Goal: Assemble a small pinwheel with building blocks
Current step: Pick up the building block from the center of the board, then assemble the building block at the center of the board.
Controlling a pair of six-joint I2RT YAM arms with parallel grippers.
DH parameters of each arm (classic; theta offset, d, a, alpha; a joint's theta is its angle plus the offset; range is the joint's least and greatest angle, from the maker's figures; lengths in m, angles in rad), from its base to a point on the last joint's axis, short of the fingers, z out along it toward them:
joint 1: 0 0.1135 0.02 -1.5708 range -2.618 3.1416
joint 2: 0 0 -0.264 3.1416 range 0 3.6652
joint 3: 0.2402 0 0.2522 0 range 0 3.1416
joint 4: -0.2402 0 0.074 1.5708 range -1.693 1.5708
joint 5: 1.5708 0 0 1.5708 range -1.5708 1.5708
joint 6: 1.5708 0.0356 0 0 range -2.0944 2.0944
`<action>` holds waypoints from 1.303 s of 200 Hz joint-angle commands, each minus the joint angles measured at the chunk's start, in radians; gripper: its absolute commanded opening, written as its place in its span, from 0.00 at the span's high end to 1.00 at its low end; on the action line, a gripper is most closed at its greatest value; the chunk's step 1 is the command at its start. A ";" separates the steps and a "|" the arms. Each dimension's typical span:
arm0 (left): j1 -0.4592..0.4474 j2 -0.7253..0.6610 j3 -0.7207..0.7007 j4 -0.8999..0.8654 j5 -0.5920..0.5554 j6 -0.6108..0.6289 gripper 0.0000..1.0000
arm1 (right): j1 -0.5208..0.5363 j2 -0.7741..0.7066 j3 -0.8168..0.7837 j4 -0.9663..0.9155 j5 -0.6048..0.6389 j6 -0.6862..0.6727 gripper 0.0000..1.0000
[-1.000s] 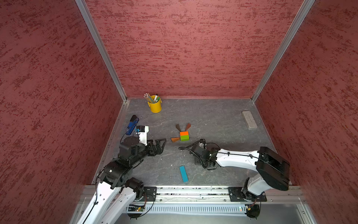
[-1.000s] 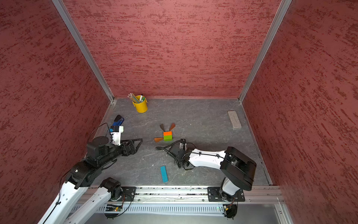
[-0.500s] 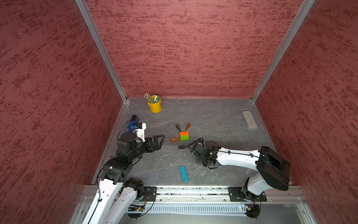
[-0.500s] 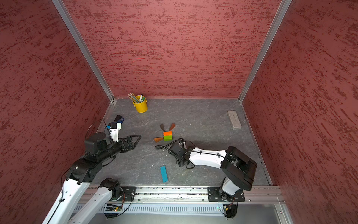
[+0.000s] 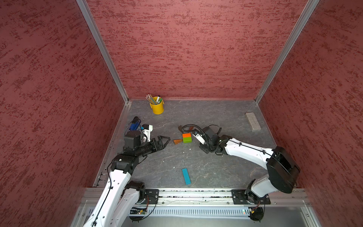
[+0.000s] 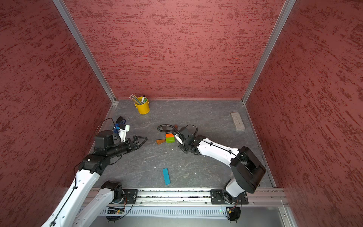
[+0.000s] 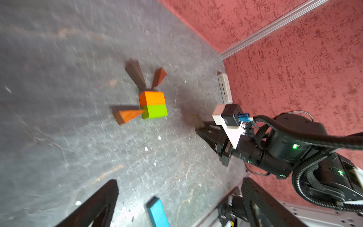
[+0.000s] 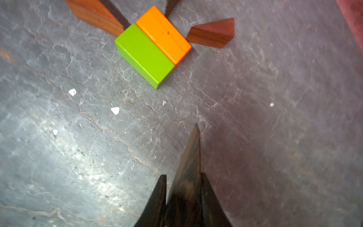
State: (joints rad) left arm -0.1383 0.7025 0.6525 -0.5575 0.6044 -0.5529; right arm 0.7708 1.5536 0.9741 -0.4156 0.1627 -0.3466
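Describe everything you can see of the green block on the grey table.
The green block is a short rectangular brick, glossy lime, seemingly painted wood with crisp edges. It lies flat on the grey table, one long side flush against the orange block. A brown wedge points its tip at one end, apparently touching the corner. Nothing grips it.

Three red textured walls (image 5: 186,49), aluminium corner posts (image 5: 102,51), grey marbled desk (image 5: 216,118), metal rail (image 5: 196,194) along the front edge. Even light, mild glare.
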 commanded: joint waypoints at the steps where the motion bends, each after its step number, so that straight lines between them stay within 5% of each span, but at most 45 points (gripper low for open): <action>1: 0.008 -0.043 -0.024 0.058 0.085 -0.075 0.00 | -0.056 0.025 -0.001 0.067 -0.114 -0.396 0.93; 26: 0.010 -0.042 -0.016 0.012 0.056 -0.040 0.00 | -0.094 0.072 0.000 0.082 -0.177 -0.651 0.93; 76: 0.023 -0.034 0.024 -0.047 0.015 0.015 0.00 | -0.185 0.189 0.073 0.057 -0.357 -0.862 0.94; 131: 0.035 -0.032 0.048 -0.066 0.009 0.019 0.00 | -0.210 0.358 0.260 -0.079 -0.457 -0.864 0.95; 194: 0.036 -0.030 0.047 -0.060 0.004 0.028 0.00 | -0.211 0.382 0.267 -0.082 -0.454 -0.829 0.93; 260: 0.036 -0.038 0.047 -0.060 0.014 0.029 0.00 | -0.212 0.381 0.269 -0.077 -0.421 -0.818 0.77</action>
State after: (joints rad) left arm -0.1101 0.6746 0.6777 -0.6147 0.6193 -0.5434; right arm 0.5652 1.9209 1.2297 -0.4648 -0.2501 -1.1519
